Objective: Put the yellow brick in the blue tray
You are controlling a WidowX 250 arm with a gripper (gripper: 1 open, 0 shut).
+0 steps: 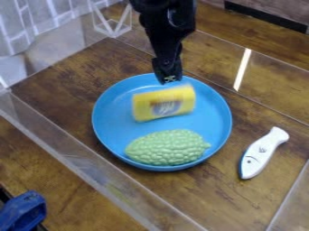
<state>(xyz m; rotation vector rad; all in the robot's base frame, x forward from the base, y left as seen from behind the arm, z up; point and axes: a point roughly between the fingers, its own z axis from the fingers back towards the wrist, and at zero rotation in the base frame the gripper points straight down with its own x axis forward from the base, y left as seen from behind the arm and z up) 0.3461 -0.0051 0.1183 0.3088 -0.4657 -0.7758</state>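
Yellow brick (163, 104) lying inside blue tray (215, 97), beside green lump (168, 148). Claw (168, 71) open, empty, just above brick. Placement looks done; next, lift clear.

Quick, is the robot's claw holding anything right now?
Gripper: open, holding nothing; the yellow brick lies in the blue tray below it.

The tabletop (72, 90) was dark wood with visible grain and a slight sheen. The blue tray (215, 101) looked like smooth, glossy plastic. The yellow brick (163, 104) appeared smooth and matt. The green lump (168, 148) had a bumpy, pebbled surface. The white handle-shaped object (259, 153) looked like smooth plastic.
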